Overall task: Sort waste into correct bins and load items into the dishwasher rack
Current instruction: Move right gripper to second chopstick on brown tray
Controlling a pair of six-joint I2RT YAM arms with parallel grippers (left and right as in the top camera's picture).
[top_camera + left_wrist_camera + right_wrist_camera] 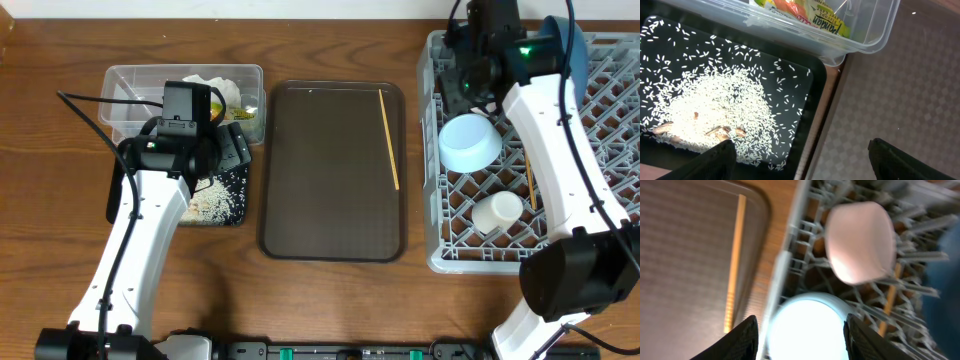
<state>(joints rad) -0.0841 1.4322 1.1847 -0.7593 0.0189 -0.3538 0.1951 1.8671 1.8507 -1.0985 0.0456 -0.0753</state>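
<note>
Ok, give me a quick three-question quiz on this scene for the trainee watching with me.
1. True or false: the left gripper and the right gripper are both open.
2. The rice lies in: A the clear tub, B the black tray, C the cup.
3. Fill in: the blue bowl sits in the ____.
Key: 1 true; 2 B; 3 rack.

My two white arms, black at the joints

My left arm (130, 240), lower left of the overhead frame, has white links, black wrist housings and a thin black cable. My right arm (560, 150), at the right, shows a green light. My fingers (715, 159) are matte black.
</note>
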